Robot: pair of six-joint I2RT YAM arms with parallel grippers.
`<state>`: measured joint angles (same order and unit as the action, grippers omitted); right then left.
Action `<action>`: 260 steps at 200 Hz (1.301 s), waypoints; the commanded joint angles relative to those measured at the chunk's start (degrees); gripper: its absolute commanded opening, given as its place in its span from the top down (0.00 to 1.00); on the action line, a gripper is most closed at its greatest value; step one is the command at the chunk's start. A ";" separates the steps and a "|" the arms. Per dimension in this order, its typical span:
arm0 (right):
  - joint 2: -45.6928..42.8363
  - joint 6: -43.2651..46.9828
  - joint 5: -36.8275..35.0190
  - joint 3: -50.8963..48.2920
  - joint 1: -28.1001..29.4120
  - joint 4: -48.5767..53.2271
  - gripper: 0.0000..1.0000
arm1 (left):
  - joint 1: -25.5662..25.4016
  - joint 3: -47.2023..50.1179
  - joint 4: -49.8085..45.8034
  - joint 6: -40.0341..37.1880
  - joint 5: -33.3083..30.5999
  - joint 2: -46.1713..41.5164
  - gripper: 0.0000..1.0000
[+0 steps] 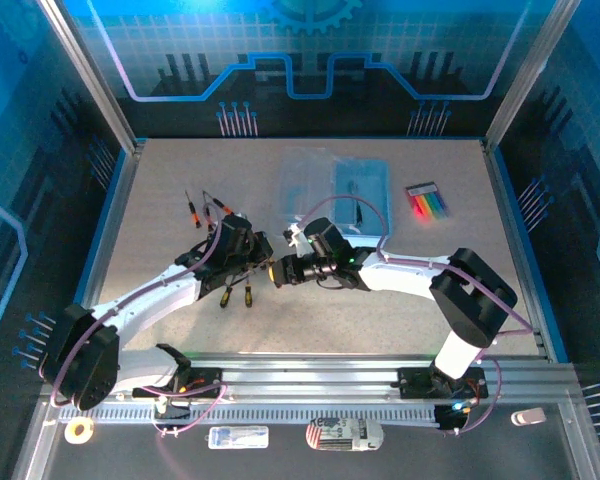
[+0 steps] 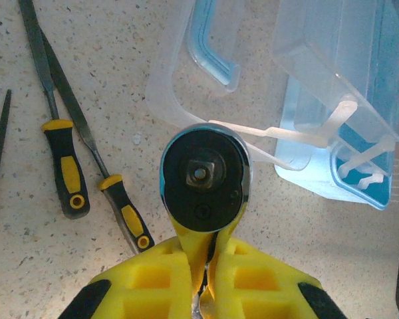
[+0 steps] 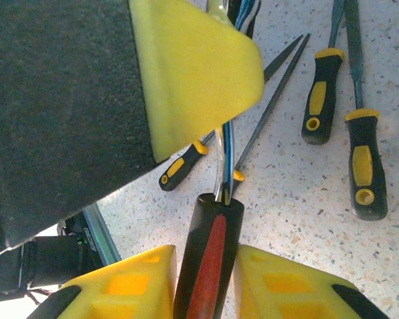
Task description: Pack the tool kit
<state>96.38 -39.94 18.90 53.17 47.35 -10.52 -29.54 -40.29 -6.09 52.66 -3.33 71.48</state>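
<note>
Steel ratchet (image 2: 203, 176), prob head-heavy, stiff, slick: L gripper (image 2: 209, 251) clenched on its neck, bottom centre; R gripper (image 3: 206, 260) pinching grippier handle (image 3: 211, 226).

You see a round chrome-rimmed metal ratchet head (image 2: 203, 176), glossy, with a matt black face. Its black-and-red plastic handle (image 3: 209, 266) shines smooth. The clear blue-tinted plastic case (image 2: 346, 86) looks glossy; the speckled beige stone-like tabletop (image 2: 286, 232) looks matt and grainy.
</note>
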 commanded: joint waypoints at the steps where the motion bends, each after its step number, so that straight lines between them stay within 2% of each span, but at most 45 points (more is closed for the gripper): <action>1: 0.64 0.19 -1.22 1.48 0.97 -0.31 0.76 | -0.59 0.36 3.36 1.50 0.47 -0.16 0.94; 17: 0.64 0.30 -1.32 1.35 1.07 -0.15 0.80 | -0.60 0.59 3.69 1.61 0.37 -0.12 0.93; 31: 0.47 0.25 -1.71 1.09 1.07 -0.24 0.82 | -0.59 0.77 3.75 1.78 0.25 -0.20 0.87; 81: -0.41 -0.31 -2.27 -0.78 1.07 -3.21 0.88 | -0.60 1.07 2.76 1.78 -0.40 -1.62 0.79; 121: -1.50 0.15 -3.79 -1.47 0.88 -2.21 0.89 | -0.48 -0.20 -0.56 -0.37 -2.13 -4.48 0.57; 138: -2.06 0.38 -4.16 -1.90 0.70 -1.79 0.89 | -0.35 -1.26 -3.39 -2.02 -3.92 -7.03 0.43; 173: -3.49 1.00 -4.71 -2.10 0.24 -0.58 0.89 | 0.44 -2.21 -8.64 -4.95 -6.85 -12.56 0.23; 205: -5.93 2.31 -6.01 -1.76 -0.24 2.13 0.89 | 2.13 0.54 -13.30 -5.20 -9.45 -17.55 0.01; 260: -12.06 5.99 -7.04 0.48 -2.77 9.45 0.89 | 5.49 9.85 -17.54 -1.85 -10.42 -26.62 0.01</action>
<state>88.09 -36.99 13.02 51.37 46.35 -4.21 -25.23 -34.28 -19.25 49.43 -12.05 47.72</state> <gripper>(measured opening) 0.138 0.993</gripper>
